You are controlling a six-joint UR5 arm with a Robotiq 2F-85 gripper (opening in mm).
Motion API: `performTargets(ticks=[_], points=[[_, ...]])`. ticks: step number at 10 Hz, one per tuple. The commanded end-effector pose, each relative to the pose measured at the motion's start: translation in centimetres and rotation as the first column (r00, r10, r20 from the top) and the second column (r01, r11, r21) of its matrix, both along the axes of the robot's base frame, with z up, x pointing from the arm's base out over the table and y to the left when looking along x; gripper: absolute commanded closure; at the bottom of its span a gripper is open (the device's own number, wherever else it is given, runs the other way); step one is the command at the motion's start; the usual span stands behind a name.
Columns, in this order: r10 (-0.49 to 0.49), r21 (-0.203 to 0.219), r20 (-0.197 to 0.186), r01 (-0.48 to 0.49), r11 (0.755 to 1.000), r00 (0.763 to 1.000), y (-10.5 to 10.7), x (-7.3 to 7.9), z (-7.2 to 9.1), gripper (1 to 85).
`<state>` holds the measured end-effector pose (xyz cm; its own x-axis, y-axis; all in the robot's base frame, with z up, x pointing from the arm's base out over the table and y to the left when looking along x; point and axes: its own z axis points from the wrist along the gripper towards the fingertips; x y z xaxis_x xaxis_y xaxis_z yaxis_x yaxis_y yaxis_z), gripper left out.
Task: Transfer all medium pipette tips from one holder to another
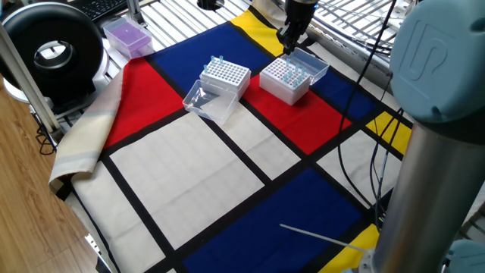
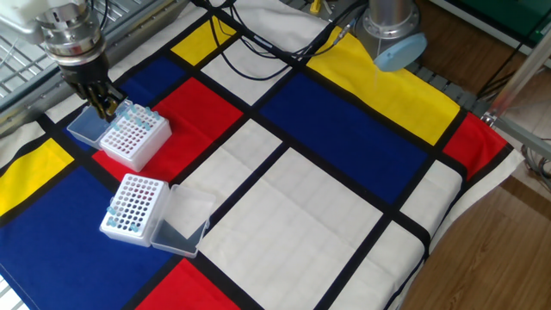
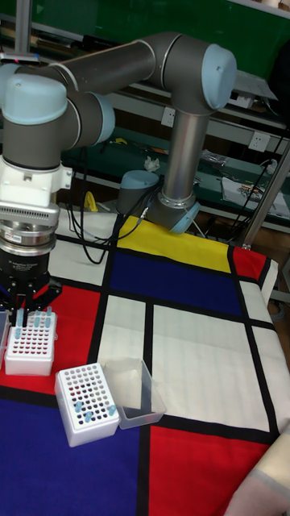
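Gripper (image 2: 107, 107) hovers at upper-left rack (image 2: 133, 138), grip unclear; tips (image 2: 136, 114) sit in both racks, transfer seemingly unfinished.

Even, bright overhead light fills all three views, and shadows on the checkered cloth (image 2: 327, 198) are soft and short. The near arm column (image 1: 436, 144) looms blurred. The pale-blue tips (image 3: 42, 320) are small but can be made out, most clearly in the tall view.
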<state>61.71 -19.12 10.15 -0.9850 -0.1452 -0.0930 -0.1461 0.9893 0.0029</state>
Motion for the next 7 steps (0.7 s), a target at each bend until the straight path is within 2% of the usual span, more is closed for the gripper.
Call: performTargets(ticks=[1, 3, 7], points=[[-0.016, 0.017, 0.020, 0.015, 1.000, 1.000, 2.1, 1.7, 0.4, 64.7], [-0.016, 0.028, 0.035, 0.015, 0.999, 0.999, 3.4, 3.3, 0.1, 64.7], [-0.004, 0.015, 0.054, 0.003, 1.000, 0.999, 5.1, 6.4, -0.3, 64.0]])
